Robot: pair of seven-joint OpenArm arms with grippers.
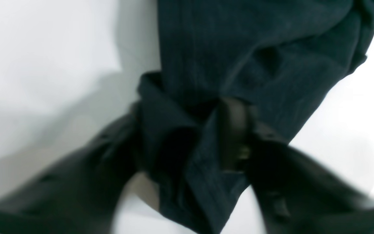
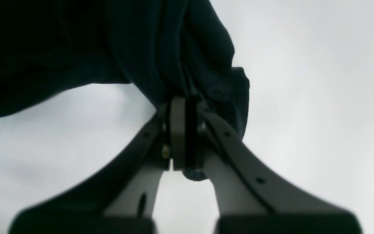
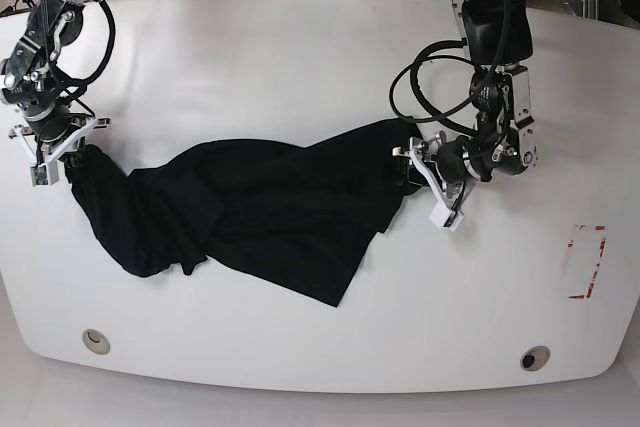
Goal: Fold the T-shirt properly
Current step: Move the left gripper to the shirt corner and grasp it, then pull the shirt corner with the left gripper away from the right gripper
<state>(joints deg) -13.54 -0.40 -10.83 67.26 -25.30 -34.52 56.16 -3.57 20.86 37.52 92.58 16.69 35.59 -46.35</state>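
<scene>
The black T-shirt (image 3: 260, 217) lies bunched across the white table (image 3: 300, 57), strung between my arms. My right gripper (image 2: 185, 107) is pressed together, pinching one end. My left gripper (image 1: 187, 130) has cloth between its jaws; I cannot tell if they have clamped. Best to lift both ends evenly, keeping the fabric taut.

No text, label, brand or number could be read in any of the views. The nearest thing to a sign was a red rectangular outline (image 3: 586, 262) marked on the white table (image 3: 300, 57) near its right edge — an open frame with no legible writing inside it. The black T-shirt (image 3: 270, 212) carried no print or tag that showed, and the arms bore no readable marking — the wrist views were too blurred to tell.
</scene>
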